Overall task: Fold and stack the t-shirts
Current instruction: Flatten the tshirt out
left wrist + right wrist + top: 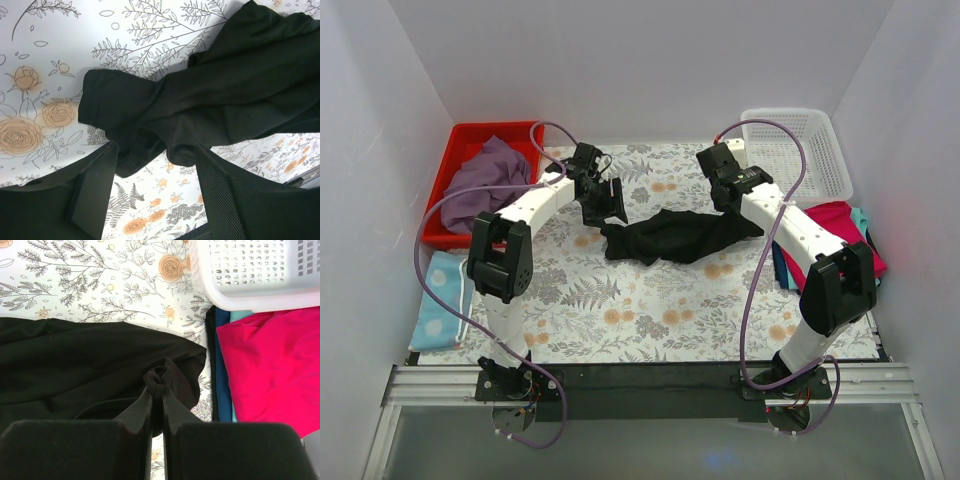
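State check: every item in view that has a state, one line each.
black t-shirt: crumpled, unfolded, one end pinched by right end effector
purple t-shirt: bunched in the red bin
white basket: upright, looks empty
pink t-shirt: laid flat beside white basket
left end effector: open, fingers either side of black t-shirt's edge
right end effector: shut on black t-shirt

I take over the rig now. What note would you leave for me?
Left gripper: jaws open around an edge of the black t-shirt.
Right gripper: shut on its other end.
The shirt lies crumpled mid-table.
Pink t-shirt lies piled on a dark blue t-shirt at the right.
Left to do: fold and stack the black one, then the purple t-shirt in the red bin.
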Controlling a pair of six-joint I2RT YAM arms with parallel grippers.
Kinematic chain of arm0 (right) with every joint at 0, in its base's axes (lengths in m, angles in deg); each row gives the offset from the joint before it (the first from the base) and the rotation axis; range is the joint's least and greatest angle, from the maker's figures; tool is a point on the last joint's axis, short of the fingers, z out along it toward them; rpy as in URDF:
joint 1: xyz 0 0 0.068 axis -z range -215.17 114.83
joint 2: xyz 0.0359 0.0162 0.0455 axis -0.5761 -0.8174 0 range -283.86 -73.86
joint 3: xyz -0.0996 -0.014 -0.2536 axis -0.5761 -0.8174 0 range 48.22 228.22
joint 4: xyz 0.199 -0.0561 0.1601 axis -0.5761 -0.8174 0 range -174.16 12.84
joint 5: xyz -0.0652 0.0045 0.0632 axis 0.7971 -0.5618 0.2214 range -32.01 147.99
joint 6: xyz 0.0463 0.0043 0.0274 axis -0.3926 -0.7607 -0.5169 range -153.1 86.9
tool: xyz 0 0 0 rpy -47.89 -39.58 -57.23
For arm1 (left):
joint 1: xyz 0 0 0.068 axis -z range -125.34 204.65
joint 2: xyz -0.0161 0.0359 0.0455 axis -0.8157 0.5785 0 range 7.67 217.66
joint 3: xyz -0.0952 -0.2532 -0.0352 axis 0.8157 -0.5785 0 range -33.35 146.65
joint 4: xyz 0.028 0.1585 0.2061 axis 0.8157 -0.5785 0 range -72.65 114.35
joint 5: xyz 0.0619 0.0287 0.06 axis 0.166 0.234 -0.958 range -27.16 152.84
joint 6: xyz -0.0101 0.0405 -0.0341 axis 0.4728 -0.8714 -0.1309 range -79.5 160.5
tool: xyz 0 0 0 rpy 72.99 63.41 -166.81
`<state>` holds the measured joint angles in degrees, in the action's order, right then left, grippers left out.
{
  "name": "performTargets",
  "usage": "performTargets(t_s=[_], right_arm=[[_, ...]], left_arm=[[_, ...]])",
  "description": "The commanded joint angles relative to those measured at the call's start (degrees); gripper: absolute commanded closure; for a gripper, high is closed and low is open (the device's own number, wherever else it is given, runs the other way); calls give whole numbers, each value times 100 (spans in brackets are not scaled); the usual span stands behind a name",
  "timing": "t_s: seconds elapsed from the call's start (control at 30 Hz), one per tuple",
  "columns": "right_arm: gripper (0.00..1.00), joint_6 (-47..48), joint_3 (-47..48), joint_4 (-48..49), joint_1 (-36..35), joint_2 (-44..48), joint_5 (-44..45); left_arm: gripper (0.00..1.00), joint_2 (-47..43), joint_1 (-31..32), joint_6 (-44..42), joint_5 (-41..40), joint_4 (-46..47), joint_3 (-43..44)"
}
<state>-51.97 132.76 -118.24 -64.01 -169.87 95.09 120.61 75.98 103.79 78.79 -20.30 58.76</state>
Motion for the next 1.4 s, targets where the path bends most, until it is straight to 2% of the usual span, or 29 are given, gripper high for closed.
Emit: performTargets(t_s=[0.0,0.1,0.13,0.2,0.23,0.3,0.33,0.37,0.5,0.63,0.87,1.17,1.37], right_arm=[[99,-73,55,-40,10,82,51],[99,-38,2,-41,10,109,104],[99,-37,-24,-40,19,117,96],[99,-29,-33,-40,19,117,113],[99,-20,-33,-40,19,117,113],[99,-29,-42,-40,27,117,104],[99,-20,-33,-49,19,117,104],[99,-29,-25,-41,36,117,96],[99,6,37,-40,71,179,174],[99,42,186,-49,150,363,403],[99,164,687,-32,256,627,833],[99,411,1531,-40,265,855,860],[99,455,1514,-40,265,1338,807]], left_arm=[[42,201,83,17,23,70,272],[50,298,162,26,-30,61,228],[58,307,205,35,-30,61,202],[66,298,241,35,-170,8,106],[76,290,258,17,-214,-18,70],[88,219,267,17,-415,-44,-27],[97,202,267,-18,-495,-114,-1],[100,184,267,-53,-574,-167,34],[100,53,258,-141,-1233,-431,464],[100,-167,250,-106,-2399,-729,1227],[100,-808,241,-123,-3904,-520,1695],[100,-1538,223,-413,-5144,-177,2100],[100,-2285,223,-501,-5672,43,1933]])
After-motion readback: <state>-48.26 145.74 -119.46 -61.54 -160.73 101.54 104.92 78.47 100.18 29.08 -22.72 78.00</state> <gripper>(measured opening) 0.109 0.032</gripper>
